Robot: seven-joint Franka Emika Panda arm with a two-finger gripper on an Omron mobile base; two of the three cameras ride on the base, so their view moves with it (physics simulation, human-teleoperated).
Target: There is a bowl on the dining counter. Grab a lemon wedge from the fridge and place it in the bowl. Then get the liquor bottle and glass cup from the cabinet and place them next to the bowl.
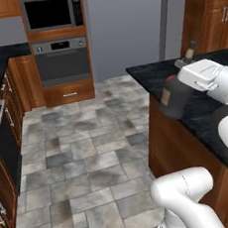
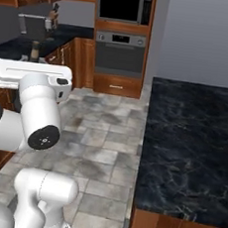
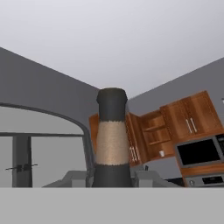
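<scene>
The tool (image 3: pixel 112 177) is clamped on the squat dark grey-black liquor bottle with thin neck (image 1: pixel 175 95), carried upright, probably against tipping. It hangs over the floor, clear of the long black marble-look counter (image 1: pixel 205 111), likely bound for the bowl.

Kitchen: wall oven (image 1: pixel 61 60), microwave (image 1: pixel 51 12), probably wooden cabinets (image 1: pixel 210 13).

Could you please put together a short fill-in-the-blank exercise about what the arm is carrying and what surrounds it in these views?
1. The gripper is closed on the liquor ____.
2. The liquor bottle is held above the floor, clear of the black dining ____.
3. On the far wall, the microwave sits directly above the ____.
4. The glass cup stands on a shelf inside the open ____.

Missing words: bottle; counter; oven; cabinet
</scene>
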